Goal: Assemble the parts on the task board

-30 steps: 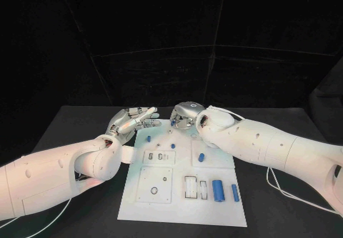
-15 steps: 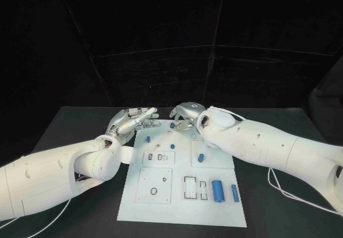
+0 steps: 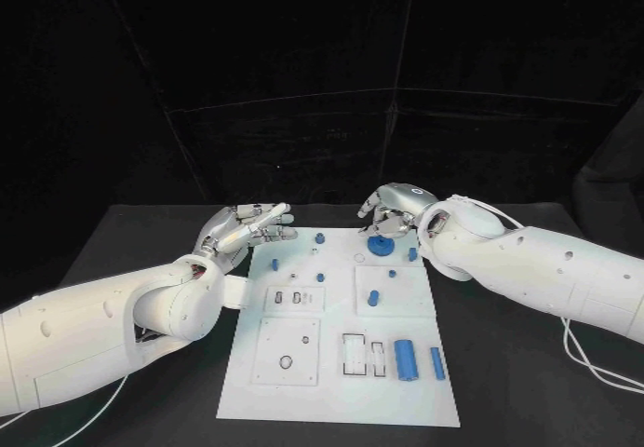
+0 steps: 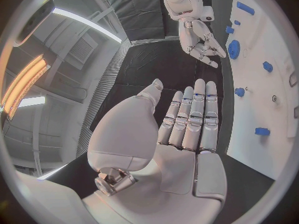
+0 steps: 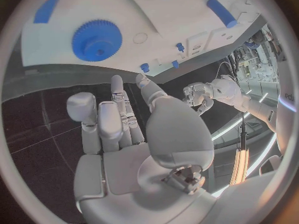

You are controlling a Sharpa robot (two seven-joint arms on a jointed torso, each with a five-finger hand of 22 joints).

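Gear (image 3: 382, 247) blue, toothed in right wrist view (image 5: 96, 40), flat on task board (image 3: 302, 372) far end, just below right hand (image 3: 392, 212), fingers apart, empty. Left hand (image 3: 246, 227) flat, empty, beside board. Two cylinders (image 3: 407, 358) near edge.

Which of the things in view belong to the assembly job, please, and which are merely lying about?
Belonging to the job: the task board; blue gear; large blue cylinder; slim blue pin; small blue pegs; left hand; right hand.

Lying about: only the black table beneath.
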